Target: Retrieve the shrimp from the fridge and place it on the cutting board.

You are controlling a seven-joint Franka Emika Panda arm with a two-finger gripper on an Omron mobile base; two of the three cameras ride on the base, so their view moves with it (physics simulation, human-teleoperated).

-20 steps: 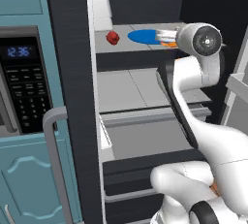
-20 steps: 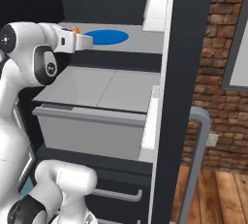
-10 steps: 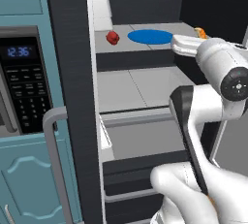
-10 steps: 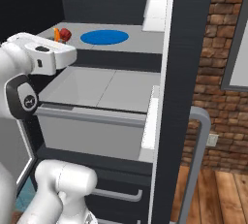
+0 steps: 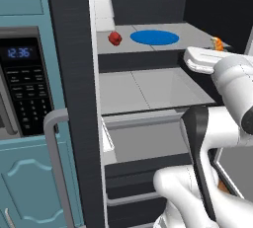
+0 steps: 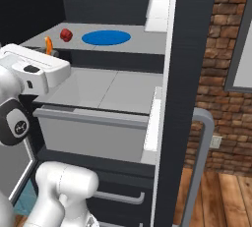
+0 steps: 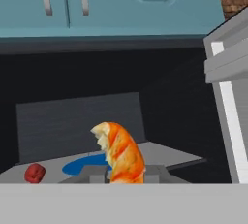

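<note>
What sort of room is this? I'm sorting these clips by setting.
Most likely a rendered kitchen: an open dark fridge with grey shelves holding a blue plate and a small red fruit, beside a teal cabinet with a built-in microwave.

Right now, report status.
Gripper shut on shrimp, clear of fridge shelf. Plate and red fruit behind. Nothing blocking.

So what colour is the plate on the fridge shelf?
The plate is solid bright blue with no pattern, lying flat on the grey shelf; clearest in the right base view.
</note>
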